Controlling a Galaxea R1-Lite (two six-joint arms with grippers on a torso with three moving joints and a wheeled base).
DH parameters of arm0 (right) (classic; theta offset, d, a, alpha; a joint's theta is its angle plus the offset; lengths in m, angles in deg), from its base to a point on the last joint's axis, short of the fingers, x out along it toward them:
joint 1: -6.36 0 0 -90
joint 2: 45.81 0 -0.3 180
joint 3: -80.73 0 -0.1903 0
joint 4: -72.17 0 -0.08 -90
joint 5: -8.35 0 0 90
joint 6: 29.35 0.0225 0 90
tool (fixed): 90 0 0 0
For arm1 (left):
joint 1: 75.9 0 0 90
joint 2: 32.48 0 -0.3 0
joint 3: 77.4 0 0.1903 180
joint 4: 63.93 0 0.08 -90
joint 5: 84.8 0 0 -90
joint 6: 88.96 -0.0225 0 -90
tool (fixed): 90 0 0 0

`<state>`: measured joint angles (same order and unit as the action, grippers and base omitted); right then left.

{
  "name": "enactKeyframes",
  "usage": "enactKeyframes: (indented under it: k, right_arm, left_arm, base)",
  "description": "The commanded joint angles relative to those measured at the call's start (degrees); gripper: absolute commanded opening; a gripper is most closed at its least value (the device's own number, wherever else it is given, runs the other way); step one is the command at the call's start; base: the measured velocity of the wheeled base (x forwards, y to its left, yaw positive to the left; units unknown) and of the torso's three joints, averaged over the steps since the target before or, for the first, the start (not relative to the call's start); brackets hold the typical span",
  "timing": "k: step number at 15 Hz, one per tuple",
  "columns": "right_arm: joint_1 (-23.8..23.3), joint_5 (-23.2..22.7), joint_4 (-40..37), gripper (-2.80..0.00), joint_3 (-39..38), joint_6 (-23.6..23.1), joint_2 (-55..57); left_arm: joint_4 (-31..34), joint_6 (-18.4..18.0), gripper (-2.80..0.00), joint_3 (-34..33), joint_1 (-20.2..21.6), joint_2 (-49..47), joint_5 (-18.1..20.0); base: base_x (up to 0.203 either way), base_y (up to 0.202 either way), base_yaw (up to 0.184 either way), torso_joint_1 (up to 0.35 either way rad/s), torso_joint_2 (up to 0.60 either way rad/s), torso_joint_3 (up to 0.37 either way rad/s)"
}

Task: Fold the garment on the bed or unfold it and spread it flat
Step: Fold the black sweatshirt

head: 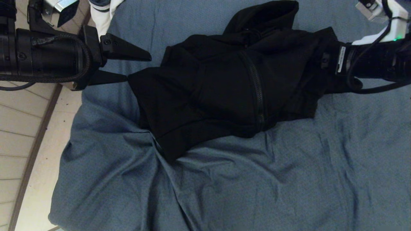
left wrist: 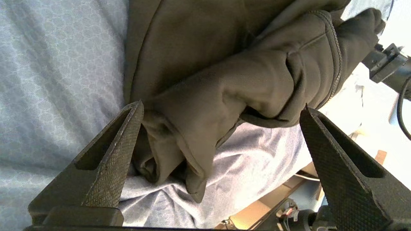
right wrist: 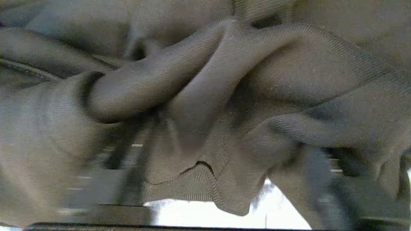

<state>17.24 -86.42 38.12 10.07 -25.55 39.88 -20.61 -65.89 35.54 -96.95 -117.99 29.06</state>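
Note:
The garment [head: 224, 89], a black zip hoodie, lies bunched on the bed [head: 257, 179] with its zipper [head: 257, 89] running down the middle and the hood toward the far side. My left gripper [head: 138, 68] hovers open at the garment's left edge. In the left wrist view a folded hem corner [left wrist: 192, 154] sits between the wide-apart fingertips of the left gripper [left wrist: 222, 106]. My right arm [head: 369, 61] reaches in from the right, its fingers buried in the cloth. In the right wrist view the right gripper [right wrist: 224, 166] stands open with rumpled black fabric [right wrist: 208, 106] between its blurred fingers.
The bed's left edge [head: 74, 128] drops to a pale tiled floor [head: 22, 128]. A white and navy cloth [head: 102, 12] lies at the far left corner. The sheet in front of the garment is wrinkled.

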Motion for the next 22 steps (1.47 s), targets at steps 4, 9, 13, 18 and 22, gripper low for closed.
enactKeyframes:
  k: [4,9,13,18,22]
  right_arm:
    - [0.26,-0.07,-0.57,-2.80,1.51,0.02,-1.26]
    - [0.26,-0.07,-0.82,0.00,1.63,-0.11,-0.97]
    - [0.37,-0.24,-0.83,0.00,1.39,-0.11,-0.35]
    - [0.45,-0.16,-4.53,0.00,3.24,-0.14,-2.44]
    - [0.55,-0.57,-20.89,0.00,11.42,-0.26,-4.65]
  left_arm:
    - [0.13,0.14,0.00,-0.10,-0.04,0.21,0.17]
    - [0.17,0.14,0.00,-0.54,-1.27,-1.55,0.39]
    - [0.17,0.14,0.00,-0.54,-1.27,-1.51,0.48]
    - [0.26,0.14,0.00,-0.72,-1.71,-1.07,0.48]
    - [0.52,0.23,0.00,-0.46,-1.71,-0.01,0.30]
  base:
    - [0.000,0.000,0.000,0.000,0.00,0.000]
    - [0.000,0.000,0.000,0.000,0.00,0.000]
    - [0.000,0.000,0.000,0.000,0.00,0.000]
    - [0.000,0.000,0.000,0.000,0.00,0.000]
    - [0.000,0.000,0.000,0.000,0.00,0.000]
